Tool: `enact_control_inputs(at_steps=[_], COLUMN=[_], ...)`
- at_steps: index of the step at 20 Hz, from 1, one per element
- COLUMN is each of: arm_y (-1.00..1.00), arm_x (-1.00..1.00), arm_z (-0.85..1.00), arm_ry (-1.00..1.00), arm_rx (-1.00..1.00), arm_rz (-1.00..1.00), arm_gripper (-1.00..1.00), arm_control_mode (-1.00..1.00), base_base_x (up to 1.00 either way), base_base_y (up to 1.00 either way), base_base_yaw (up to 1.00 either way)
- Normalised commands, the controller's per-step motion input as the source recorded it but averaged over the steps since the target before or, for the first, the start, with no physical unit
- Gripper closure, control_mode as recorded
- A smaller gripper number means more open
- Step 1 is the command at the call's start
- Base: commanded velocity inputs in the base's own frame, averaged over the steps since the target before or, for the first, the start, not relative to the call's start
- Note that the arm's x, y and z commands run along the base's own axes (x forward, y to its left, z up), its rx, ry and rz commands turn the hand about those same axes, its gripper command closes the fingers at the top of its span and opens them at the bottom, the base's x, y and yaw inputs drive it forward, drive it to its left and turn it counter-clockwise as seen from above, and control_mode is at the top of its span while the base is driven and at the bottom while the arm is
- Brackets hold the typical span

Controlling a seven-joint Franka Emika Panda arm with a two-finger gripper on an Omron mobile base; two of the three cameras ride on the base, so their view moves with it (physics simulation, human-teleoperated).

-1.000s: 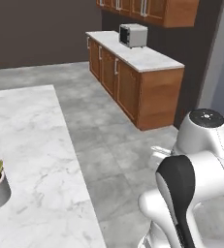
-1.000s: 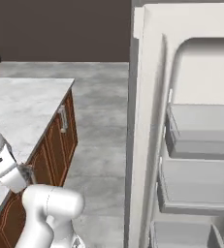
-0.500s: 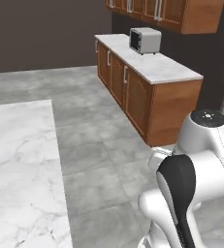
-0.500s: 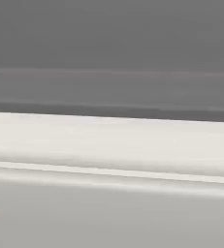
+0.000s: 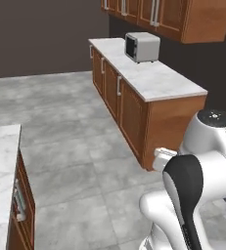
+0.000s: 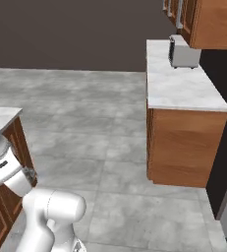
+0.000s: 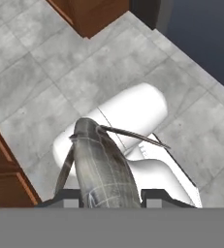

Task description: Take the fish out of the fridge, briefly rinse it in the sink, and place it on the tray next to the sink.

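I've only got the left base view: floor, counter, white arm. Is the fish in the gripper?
Observer: Yes. In the hand view the fish sits between the two fingertips of the gripper, its thin fins sticking out to the sides.
Operator: What's under it?
Observer: Grey floor tiles and part of the robot's own white body, no counter or basin below.
Operator: My view has a counter with a small appliance. Anything past its near end?
Observer: The right base view shows that same counter ending in a wooden side panel, with a dark gap to its right.
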Motion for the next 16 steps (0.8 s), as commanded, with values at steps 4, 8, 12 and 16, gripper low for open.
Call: enact_control_inputs(at_steps=[4, 8, 12, 16], arm_y=[0.00, 0.00, 0.00, 0.00], arm_x=[0.00, 0.00, 0.00, 0.00], arm_z=[0.00, 0.00, 0.00, 0.00], arm_ry=[0.00, 0.00, 0.00, 0.00], arm_rx=[0.00, 0.00, 0.00, 0.00], arm_rz=[0.00, 0.00, 0.00, 0.00], arm_gripper=[1.00, 1.00, 1.00, 1.00], arm_control_mode=[1.00, 1.00, 1.00, 1.00], base_base_x=[1.00, 1.00, 1.00, 1.00], base_base_y=[0.00, 0.09, 0.13, 0.26], base_base_yaw=[0.09, 0.10, 0.13, 0.15])
